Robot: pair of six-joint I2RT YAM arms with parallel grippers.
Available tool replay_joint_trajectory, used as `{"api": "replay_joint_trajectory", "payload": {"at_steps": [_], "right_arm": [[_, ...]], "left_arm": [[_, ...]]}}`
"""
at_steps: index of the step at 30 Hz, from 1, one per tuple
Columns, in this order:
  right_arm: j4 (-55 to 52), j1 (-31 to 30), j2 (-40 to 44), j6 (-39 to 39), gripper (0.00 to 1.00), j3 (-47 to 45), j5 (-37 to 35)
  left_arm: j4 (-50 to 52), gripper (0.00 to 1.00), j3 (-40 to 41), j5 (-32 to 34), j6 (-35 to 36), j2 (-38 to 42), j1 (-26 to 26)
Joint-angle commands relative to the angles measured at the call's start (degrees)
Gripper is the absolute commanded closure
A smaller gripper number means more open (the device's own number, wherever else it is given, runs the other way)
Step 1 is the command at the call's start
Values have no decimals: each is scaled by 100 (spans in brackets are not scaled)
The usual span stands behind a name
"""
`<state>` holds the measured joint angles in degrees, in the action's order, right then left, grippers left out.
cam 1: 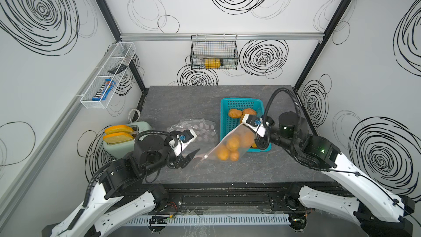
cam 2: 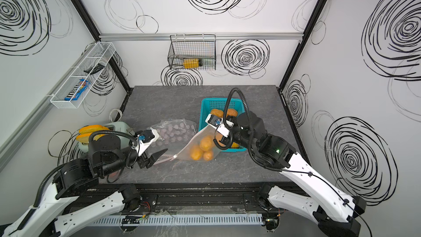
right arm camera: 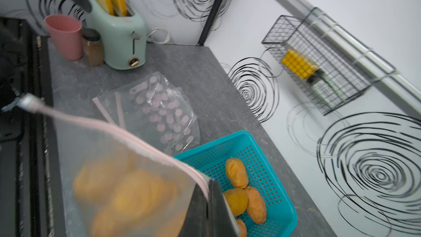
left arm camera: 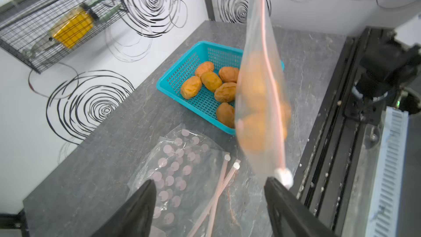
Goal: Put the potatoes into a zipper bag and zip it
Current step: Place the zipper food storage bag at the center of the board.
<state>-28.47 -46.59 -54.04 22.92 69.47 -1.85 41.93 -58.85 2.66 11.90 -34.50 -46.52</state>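
Six potatoes (left arm camera: 211,80) show loose in the teal basket (cam 1: 239,99) in the left wrist view, and the bag hides more. The basket is on the right half of the table (cam 1: 182,106). Four or five bagged potatoes (cam 1: 232,143) show through the zipper bag (cam 1: 238,134). Both wrist views are too blurred for an exact count.

Your right gripper (right arm camera: 210,185) is clamped on the bag's zip-track corner, above the basket's left side. The bag slants down from that pinch toward the left gripper (left arm camera: 210,180), and its load overlaps the basket's left wall in both top views. Can't tell whether the bag's bottom touches the table.

Your left gripper is spread wide and grasps nothing. The white slider (left arm camera: 283,176) sits at the bag's end opposite the pinch, right at one left fingertip (left arm camera: 273,185). Touching or just beside, can't tell. The pink zip track reads as one line from pinch to slider, but you can't confirm a seal from these views.

Spare bags (cam 1: 200,131) with pink dots lie flat on the table between the left gripper and the basket. The mint toaster (cam 1: 118,148) holds two toast slices (cam 1: 118,129) at the table's left edge, well apart from the bag.
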Motion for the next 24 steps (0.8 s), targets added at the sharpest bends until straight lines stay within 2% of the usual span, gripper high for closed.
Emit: {"api": "replay_joint_trajectory", "payload": {"at_steps": [1,7,13,21,24], "right_arm": [[738,730,-154,-861,100,480,150],[1131,2137,-922,-1540,100,927,181],[1784,3709,-1998,-2434,100,1276,452],[2364,5075,-2841,-3014,100,1714,188],[2503,5248,-2818,-3031,100,1419,91]], "left_arm": [[-1082,1,467,538,-654,443,-28],[-1842,4,1703,308,-1325,1273,-28],[-2010,4,2195,392,-1748,1294,-30],[-2448,4,2473,276,-1865,1099,16],[-2499,4,2652,-212,-1848,950,202]]}}
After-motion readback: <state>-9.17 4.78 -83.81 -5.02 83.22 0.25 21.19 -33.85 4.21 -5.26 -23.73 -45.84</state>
